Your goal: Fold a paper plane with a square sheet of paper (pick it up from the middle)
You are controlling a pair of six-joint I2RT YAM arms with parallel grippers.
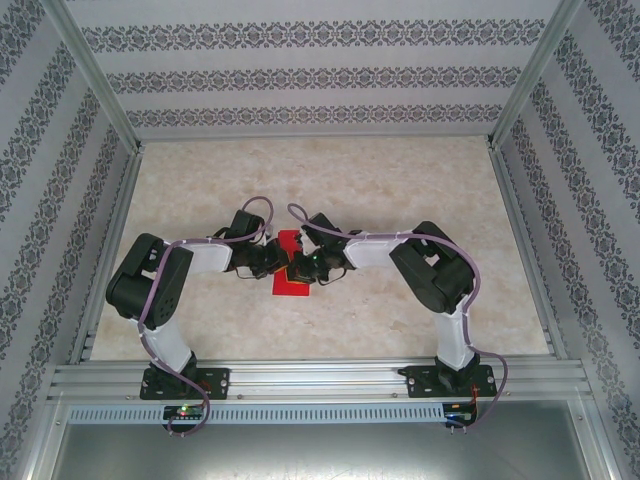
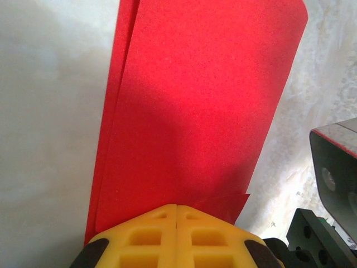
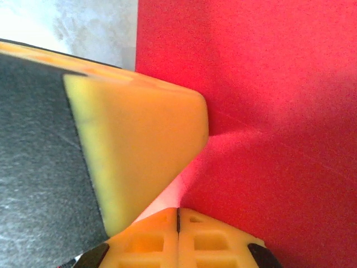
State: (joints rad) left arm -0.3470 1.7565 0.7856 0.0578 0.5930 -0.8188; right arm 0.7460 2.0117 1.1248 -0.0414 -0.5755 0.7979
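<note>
Both grippers, left gripper (image 1: 283, 262) and right gripper (image 1: 300, 264), are pressing shut-jawed on the square sheet of paper (image 1: 291, 280), mid-fold; next, creasing toward 6 o'clock probably.

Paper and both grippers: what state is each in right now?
Red paper: partly folded, layered edges along one side, lying on the table between the arms.
Left gripper: shut, its tip on the paper, about halfway along its length.
Right gripper: shut, its tip against the paper, beside the left gripper's yellow finger.
</note>
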